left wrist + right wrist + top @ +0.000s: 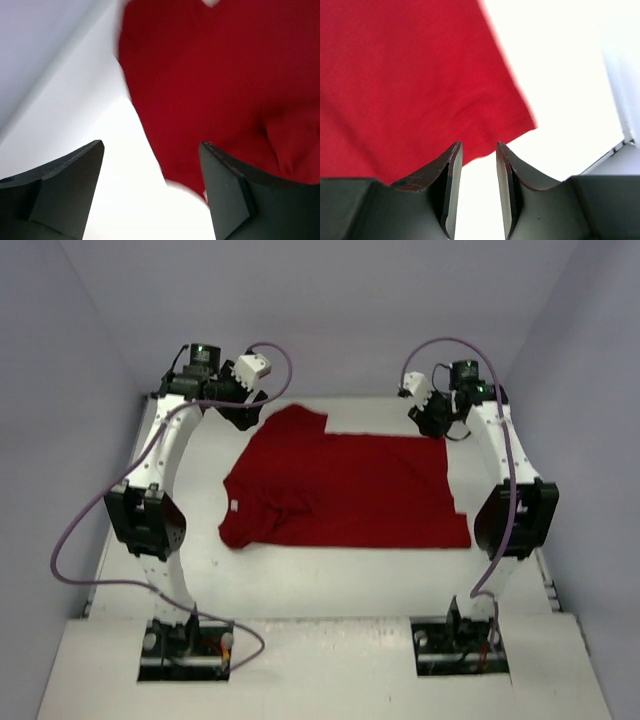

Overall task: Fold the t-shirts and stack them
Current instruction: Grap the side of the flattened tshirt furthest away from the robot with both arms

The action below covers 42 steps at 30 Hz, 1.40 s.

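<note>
Well, left gripper gaped, right gripper stood barely parted, both empty; either could snag the twelve-o'clock hem of the dark red cloth t-shirt.

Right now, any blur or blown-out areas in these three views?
Top external: even soft light, no hard shadows, t-shirt clearly outlined. Left wrist: t-shirt edge smeared, table washed out to white. Right wrist: same blown-out table, cloth hem slightly blurred, jaws in sharp focus.
</note>
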Motion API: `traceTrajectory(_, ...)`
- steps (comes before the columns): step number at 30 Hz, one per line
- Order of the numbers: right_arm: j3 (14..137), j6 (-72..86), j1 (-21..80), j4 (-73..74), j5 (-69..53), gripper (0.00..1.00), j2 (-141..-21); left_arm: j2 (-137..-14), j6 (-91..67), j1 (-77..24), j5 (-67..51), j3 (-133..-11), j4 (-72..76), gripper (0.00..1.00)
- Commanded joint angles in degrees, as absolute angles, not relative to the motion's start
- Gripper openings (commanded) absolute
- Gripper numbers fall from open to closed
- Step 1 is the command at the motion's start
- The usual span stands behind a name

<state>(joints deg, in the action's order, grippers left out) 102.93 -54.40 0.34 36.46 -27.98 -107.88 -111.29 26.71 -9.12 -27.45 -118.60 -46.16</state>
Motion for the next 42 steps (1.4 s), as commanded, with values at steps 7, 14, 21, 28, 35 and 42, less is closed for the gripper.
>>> traceTrajectory(7,112.35,-34.82,-8.13,35.24,-42.60,0.28,-126.43,-142.01,-6.35,-7.42,-39.93,-150.22,-27.41,0.73)
traceTrajectory(14,108.53,-36.09,-10.42,35.07,-41.11,0.28,-127.56,-149.20,-18.92,-7.26,-36.75,-149.09,-1.49,0.77)
traceTrajectory(21,106.45,-36.39,-10.72,35.24,-41.13,0.28,-126.14,-153.67,-17.49,-7.30,-27.61,-150.19,-2.08,0.77)
traceTrajectory(28,104.31,-35.74,-11.23,35.12,-40.17,0.33,-123.37,-157.11,-16.79,-7.59,-27.05,-152.35,-6.49,0.77)
traceTrajectory(35,112.27,-29.04,-12.39,34.54,-40.78,0.43,-125.66,-158.63,-15.64,-7.56,-27.51,-153.72,-12.38,0.77)
traceTrajectory(42,122.38,-25.15,-12.48,34.37,-37.53,0.45,-134.16,-160.75,-15.38,-8.13,-28.21,-155.13,-15.56,0.76)
